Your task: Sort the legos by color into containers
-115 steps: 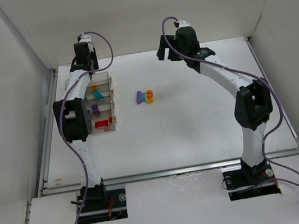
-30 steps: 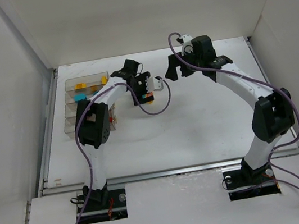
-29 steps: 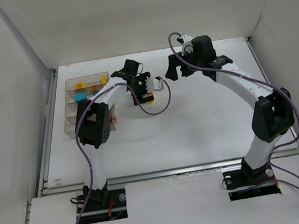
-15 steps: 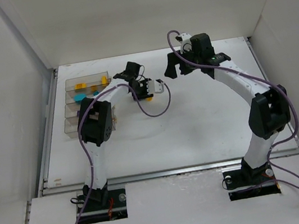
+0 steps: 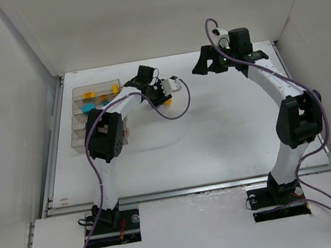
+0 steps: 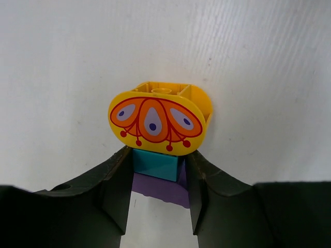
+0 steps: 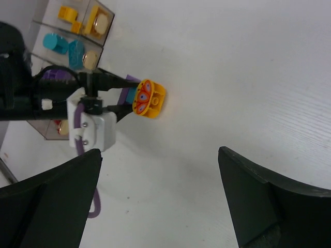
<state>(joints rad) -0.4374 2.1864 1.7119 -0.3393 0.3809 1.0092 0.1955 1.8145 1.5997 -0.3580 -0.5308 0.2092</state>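
Observation:
A small stack of legos lies between my left gripper's [image 6: 159, 166] fingers: a yellow-orange rounded piece with a red pattern [image 6: 158, 123], a cyan-teal brick [image 6: 156, 163] and a purple brick [image 6: 164, 187]. The left gripper is shut on this stack, low over the table. In the top view the left gripper [image 5: 160, 93] and the stack [image 5: 166, 102] are right of the containers [image 5: 76, 91]. The bins hold yellow-orange [image 5: 93, 94], cyan [image 5: 89, 105], purple and red legos; the left arm hides part of them. My right gripper [image 5: 205, 66] is open and empty, at the back of the table.
The right wrist view shows the stack [image 7: 150, 99], the left gripper's white camera block [image 7: 93, 126] with its purple cable, and the containers [image 7: 107, 14] at the upper left. White walls stand on three sides.
The left arm left the containers, reached the stack at mid-table and closed on it. In the last half second the right gripper swung right and toward the back wall.

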